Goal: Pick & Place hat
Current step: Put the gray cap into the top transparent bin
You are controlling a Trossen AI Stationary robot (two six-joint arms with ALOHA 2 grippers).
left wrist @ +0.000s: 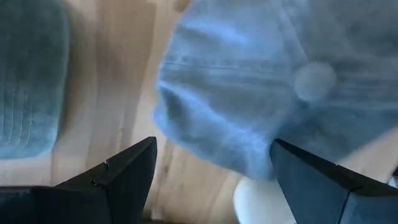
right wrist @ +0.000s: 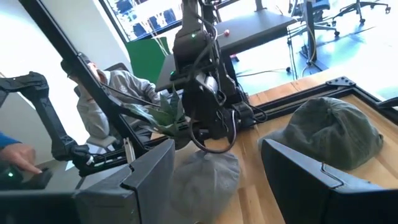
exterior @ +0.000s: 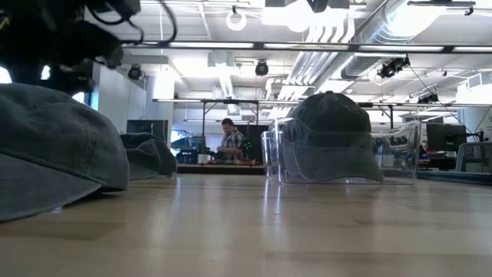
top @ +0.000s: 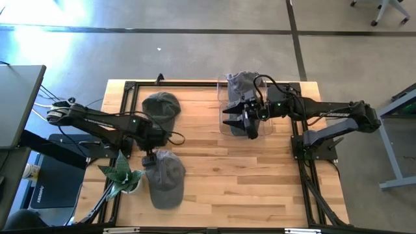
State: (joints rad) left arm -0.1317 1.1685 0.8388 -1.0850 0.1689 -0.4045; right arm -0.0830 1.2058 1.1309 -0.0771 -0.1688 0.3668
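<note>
Hats number three on the wooden table, all grey-green baseball caps. Nearest the front edge, on the left side, lies the front cap, resting flat on the boards with its brim toward the front edge. A potted plant stands just beside it, at the table's left rim.

Left gripper hangs directly over the crown of the front cap. Its jaws stand wide open and hold nothing; the left wrist view shows both dark fingers spread, with the cap's crown and top button between and beyond them. Contact between fingers and cloth cannot be determined.

Farther back on the left, the second cap lies on the table, well apart from the front cap and untouched.

At the back right stands a clear plastic bin. The third cap sits inside it; the low view shows this cap upright within the transparent walls.

Right gripper hovers above the bin, over the third cap. Its jaws are partly open and empty, as the right wrist view confirms.

Beyond the table, a person is visible in the room behind.
</note>
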